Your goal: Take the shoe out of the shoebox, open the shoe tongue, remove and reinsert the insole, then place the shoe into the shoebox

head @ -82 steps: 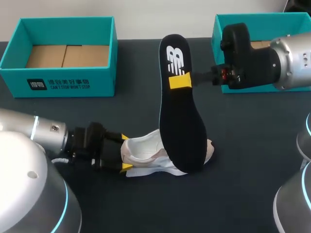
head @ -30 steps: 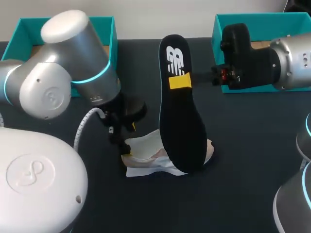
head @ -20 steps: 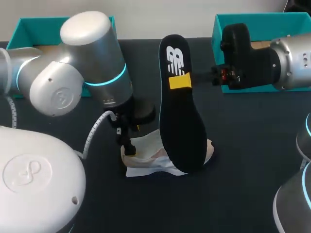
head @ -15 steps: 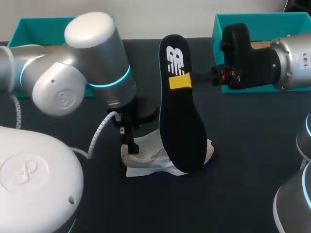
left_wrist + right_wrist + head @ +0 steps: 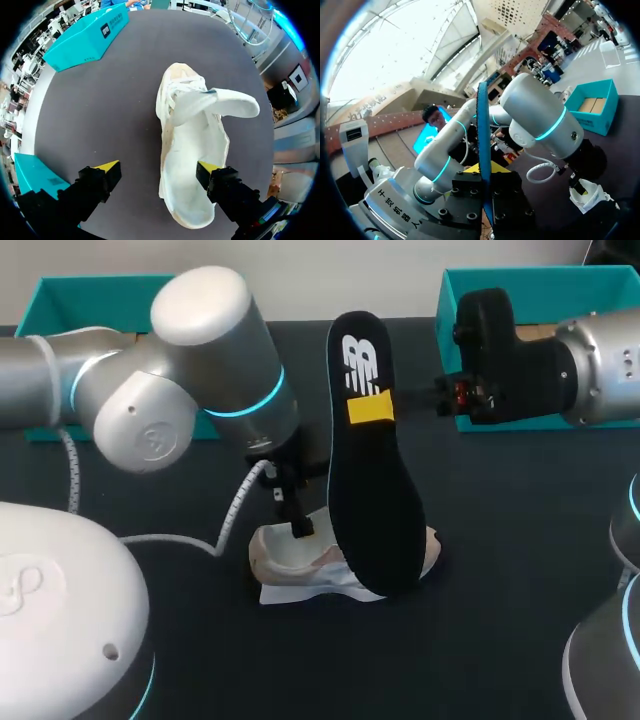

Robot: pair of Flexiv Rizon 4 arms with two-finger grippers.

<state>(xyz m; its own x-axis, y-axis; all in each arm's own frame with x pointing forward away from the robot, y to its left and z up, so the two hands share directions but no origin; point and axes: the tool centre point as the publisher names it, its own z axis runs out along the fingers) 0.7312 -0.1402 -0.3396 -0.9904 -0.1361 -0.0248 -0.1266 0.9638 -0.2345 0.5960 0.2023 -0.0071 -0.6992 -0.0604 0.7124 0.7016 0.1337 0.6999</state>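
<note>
While the shoe lies on its sole on the table, nearest the robot, the left gripper hangs above its heel end with fingers spread wide. One tip is over the shoe's rim, the other over bare table, and neither grips. The wrist view shows the tongue flopped forward and the inside pale and bare.

Just beyond, the right gripper is clamped on the insole, which stands nearly upright with its broad end down at the shoe.

Judging by this, the insole goes back in next. The left should pinch the heel collar to steady the shoe. The right should tilt the insole, feed the broad end under the tongue, then lay the heel end flat.

From the head view I cannot tell whether the insole's lower end touches the shoe or floats above it. The left arm hides most of the far left box, and the right arm hides part of the right box.
</note>
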